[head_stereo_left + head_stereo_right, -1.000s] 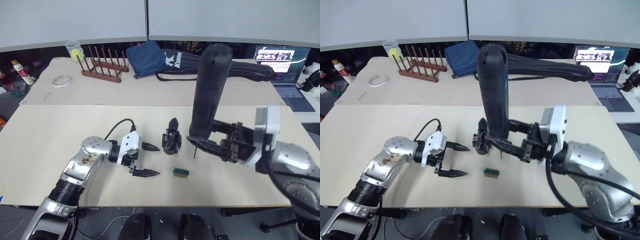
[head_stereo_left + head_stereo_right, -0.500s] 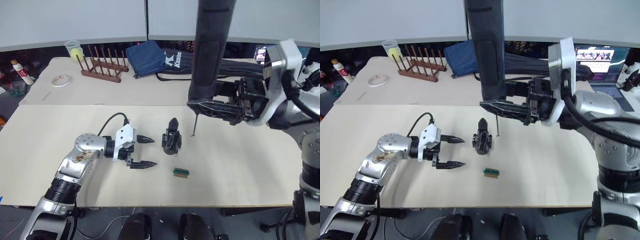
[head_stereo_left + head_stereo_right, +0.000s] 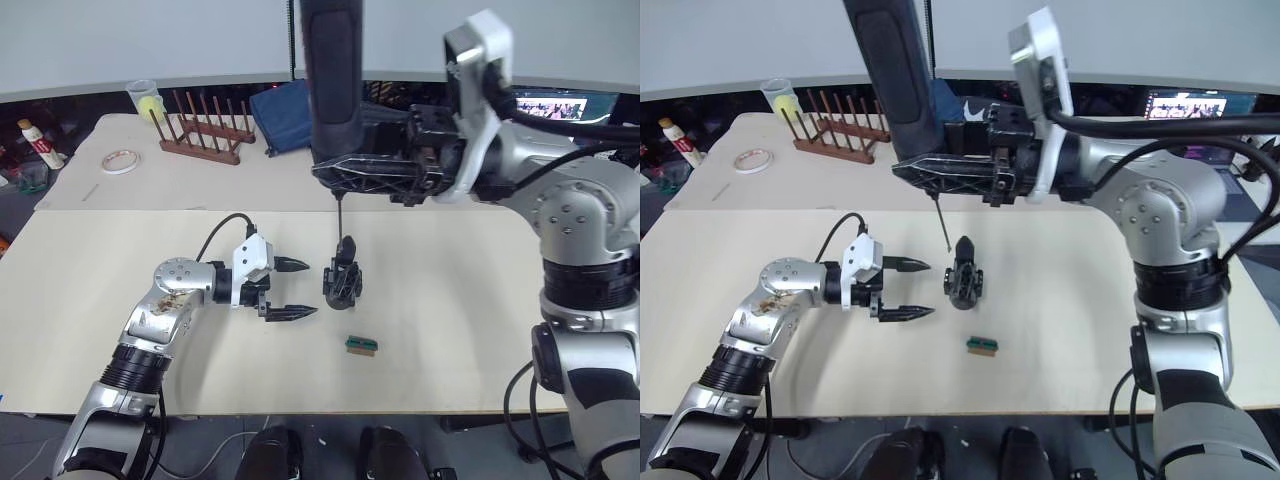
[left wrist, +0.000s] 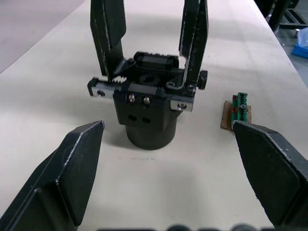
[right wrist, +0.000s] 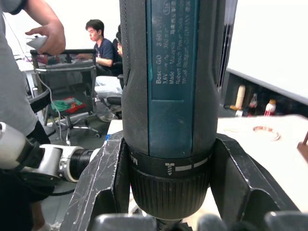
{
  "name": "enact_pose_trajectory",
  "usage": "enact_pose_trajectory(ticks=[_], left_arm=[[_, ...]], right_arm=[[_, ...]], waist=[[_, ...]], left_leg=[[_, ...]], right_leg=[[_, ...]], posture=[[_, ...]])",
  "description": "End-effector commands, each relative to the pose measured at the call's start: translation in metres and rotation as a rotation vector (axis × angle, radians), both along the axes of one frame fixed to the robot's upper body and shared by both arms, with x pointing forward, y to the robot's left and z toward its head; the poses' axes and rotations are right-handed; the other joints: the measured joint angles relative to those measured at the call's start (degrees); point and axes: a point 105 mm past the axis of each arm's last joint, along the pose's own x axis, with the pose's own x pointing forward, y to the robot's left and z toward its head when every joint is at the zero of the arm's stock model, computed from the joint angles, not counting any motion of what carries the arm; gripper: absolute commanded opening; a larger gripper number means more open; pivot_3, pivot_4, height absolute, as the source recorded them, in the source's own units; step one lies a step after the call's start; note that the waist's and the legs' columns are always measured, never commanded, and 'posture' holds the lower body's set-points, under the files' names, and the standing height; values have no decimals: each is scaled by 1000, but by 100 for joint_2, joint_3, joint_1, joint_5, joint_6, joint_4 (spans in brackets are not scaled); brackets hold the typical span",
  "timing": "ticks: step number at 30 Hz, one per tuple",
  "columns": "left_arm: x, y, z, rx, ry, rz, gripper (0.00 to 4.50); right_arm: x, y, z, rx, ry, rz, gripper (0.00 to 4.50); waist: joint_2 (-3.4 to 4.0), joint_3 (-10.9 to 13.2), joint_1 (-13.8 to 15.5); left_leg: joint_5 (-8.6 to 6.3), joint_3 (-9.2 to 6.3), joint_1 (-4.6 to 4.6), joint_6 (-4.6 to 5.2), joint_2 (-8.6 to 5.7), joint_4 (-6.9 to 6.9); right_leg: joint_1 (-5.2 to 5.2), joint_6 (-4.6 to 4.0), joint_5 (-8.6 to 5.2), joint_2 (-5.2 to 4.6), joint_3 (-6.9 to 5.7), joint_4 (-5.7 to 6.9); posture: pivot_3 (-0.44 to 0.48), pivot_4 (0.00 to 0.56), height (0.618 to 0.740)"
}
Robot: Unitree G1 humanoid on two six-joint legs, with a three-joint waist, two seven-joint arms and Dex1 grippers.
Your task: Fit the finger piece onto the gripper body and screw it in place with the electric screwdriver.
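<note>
While R gripper (image 3: 375,180) clamps screwdriver (image 3: 333,85) upright mid-frame, bit above body (image 3: 342,281), L gripper (image 3: 290,290) gapes beside it.

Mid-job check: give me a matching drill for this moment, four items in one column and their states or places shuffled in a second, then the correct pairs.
Column 1:
1. electric screwdriver
2. gripper body
3. green block
4. left gripper

Column 2:
A. lying flat on the table, nearer the robot than the black assembly
B. open, holding nothing, beside the gripper body
C. held upright in the right gripper, bit pointing down
D. standing on the table, prong up, under the bit

Pairs: 1-C, 2-D, 3-A, 4-B
</note>
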Motion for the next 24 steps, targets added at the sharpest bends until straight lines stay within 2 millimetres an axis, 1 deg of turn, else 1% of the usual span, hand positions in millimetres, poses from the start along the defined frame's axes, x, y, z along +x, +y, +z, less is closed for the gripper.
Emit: enact_pose_trajectory(ticks=[1,3,10,16,24], left_arm=[[2,-3,7,-1,-45,-8,4500],[3,-4,7,-2,-48,-10,4500],[4,-7,5,-2,-47,-12,4500],[4,-11,2,11,-47,-36,4500],[6,-14,-7,41,-46,-68,4500]], right_arm=[[-3,2,10,21,-89,30,1899],[0,5,4,11,-92,32,1899],[7,9,-6,-2,-73,39,1899],[9,12,-17,-32,-37,51,1899],[15,17,-27,-56,-7,45,1899]], waist=[[0,0,-3],[0,0,-10],[0,0,-29],[0,0,-61],[0,0,-70]], left_leg=[[0,1,-4,0,0,0],[0,2,-5,-1,-1,0],[2,3,-5,-3,0,0],[4,2,-4,-6,0,0],[4,3,-4,-7,0,-1]], right_leg=[[-3,1,0,0,0,0],[-5,1,1,0,0,0],[-5,2,1,0,-1,1],[-5,2,1,0,-2,2],[-7,2,1,0,-2,2]], posture=[[0,150,740],[0,150,740],[0,150,740],[0,150,740],[0,150,740]])
